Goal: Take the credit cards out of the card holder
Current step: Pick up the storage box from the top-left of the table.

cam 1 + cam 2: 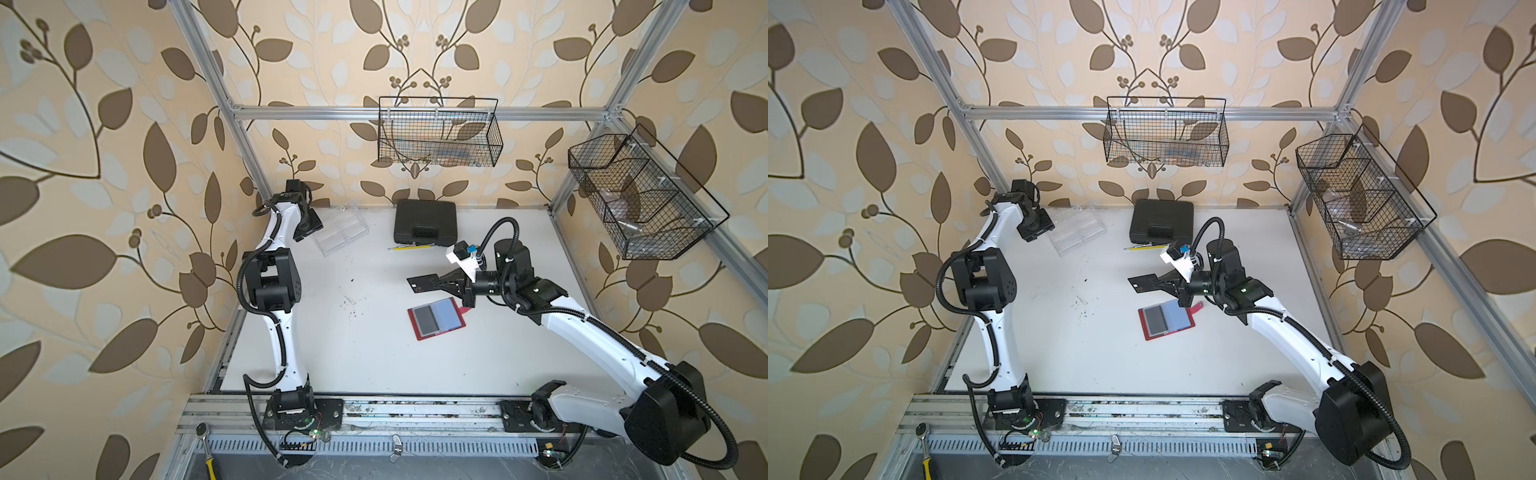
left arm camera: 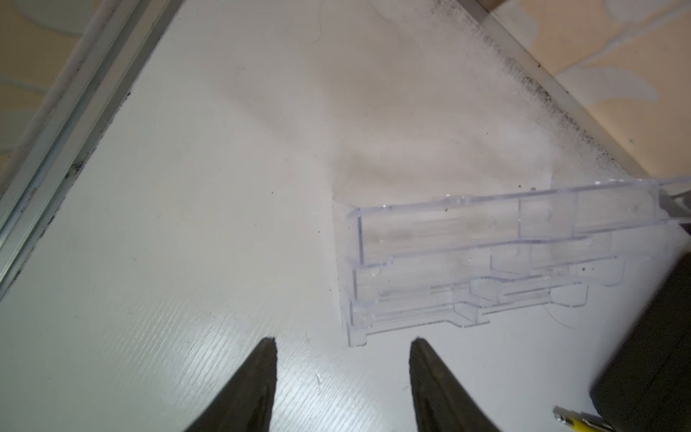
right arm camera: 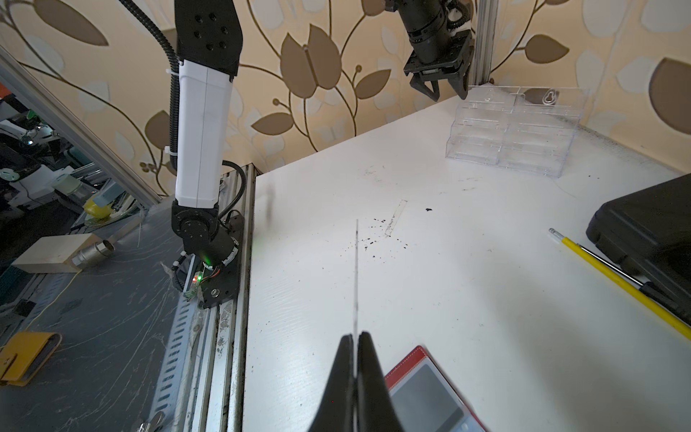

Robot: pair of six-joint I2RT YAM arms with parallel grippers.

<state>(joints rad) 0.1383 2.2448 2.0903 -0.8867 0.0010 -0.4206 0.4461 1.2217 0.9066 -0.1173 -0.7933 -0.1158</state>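
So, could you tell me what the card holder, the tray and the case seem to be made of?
Card holder: probably faux leather, red with pale edge stitching; glossy clear plastic sleeves.
Tray: clear rigid plastic, likely acrylic, see-through with shiny edges.
Case: black moulded plastic, matte-looking.

I count two grippers of mine: left gripper (image 2: 344,341), right gripper (image 3: 354,338). One wallet (image 1: 413,324), two sleeves (image 1: 449,314) showing. One black card (image 1: 420,284) outside it; a dark slab (image 1: 426,320) in one sleeve may be a second, I cannot tell. One clear tray (image 1: 341,230), one case (image 1: 426,218), one yellow pencil (image 3: 613,276). Two baskets: back basket (image 1: 440,137), side basket (image 1: 648,208).
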